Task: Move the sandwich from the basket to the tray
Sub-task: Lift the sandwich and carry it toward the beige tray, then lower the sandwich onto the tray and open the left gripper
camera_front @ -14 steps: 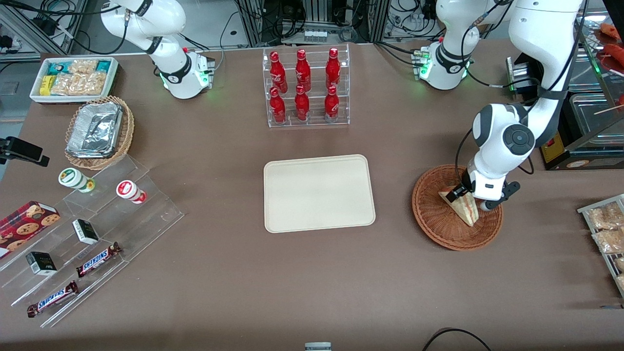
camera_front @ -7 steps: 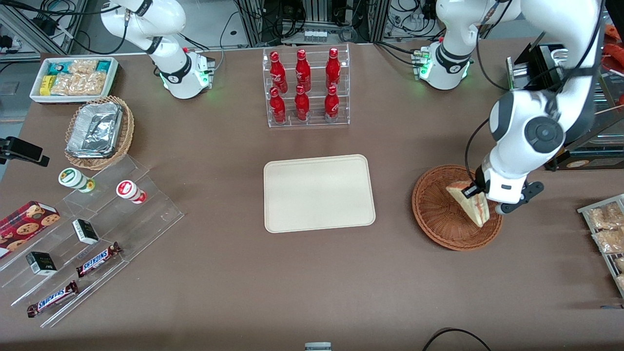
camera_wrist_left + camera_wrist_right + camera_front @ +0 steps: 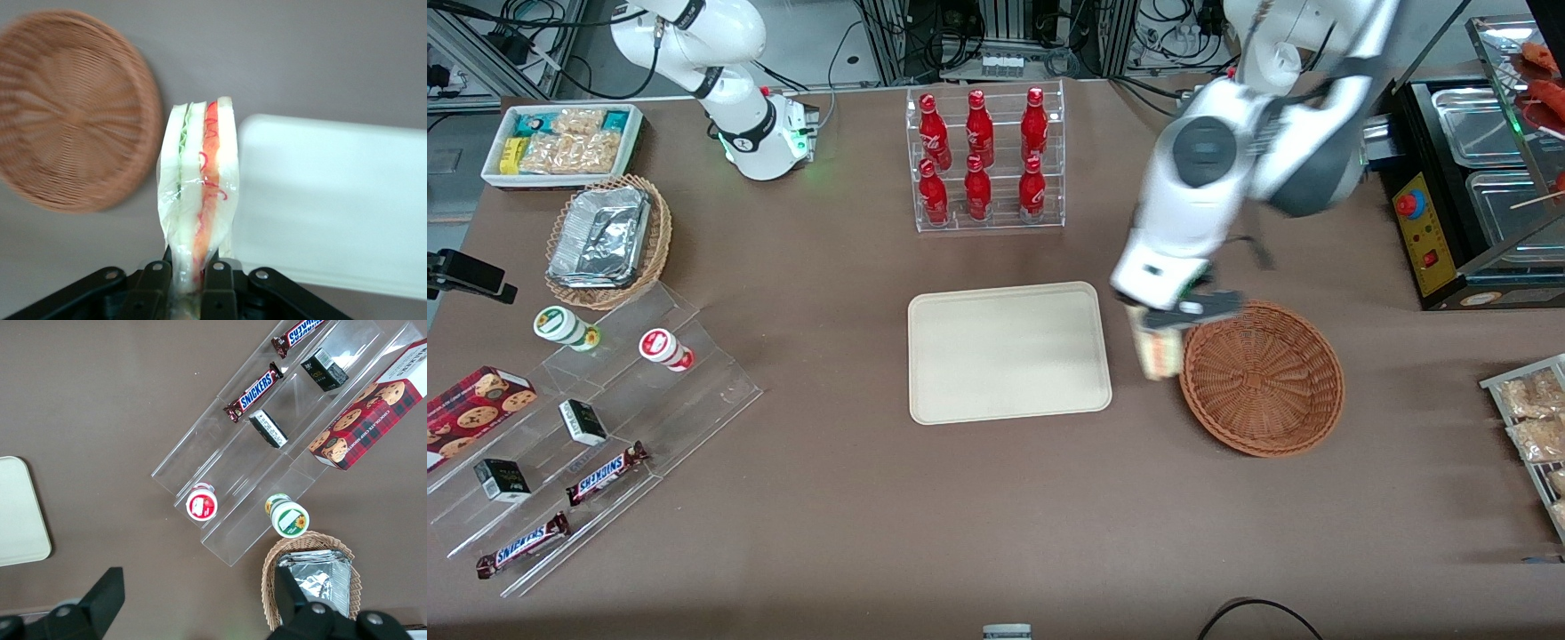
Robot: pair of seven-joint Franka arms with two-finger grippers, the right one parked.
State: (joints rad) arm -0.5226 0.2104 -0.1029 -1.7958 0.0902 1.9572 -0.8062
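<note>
Gripper [image 3: 1158, 331] clamped on sandwich [image 3: 199, 193] by one end, in air between basket [image 3: 1263, 378] & tray [image 3: 1009, 352]. Soft, light, slick wrap imo — grip gently, low on bread.

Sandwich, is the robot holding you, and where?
Yes. The pincer pinches the sandwich at one end of the wedge, in the air between basket and tray.

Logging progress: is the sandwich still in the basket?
Out. The gripper holds the sandwich above the table between the empty basket and the tray.
</note>
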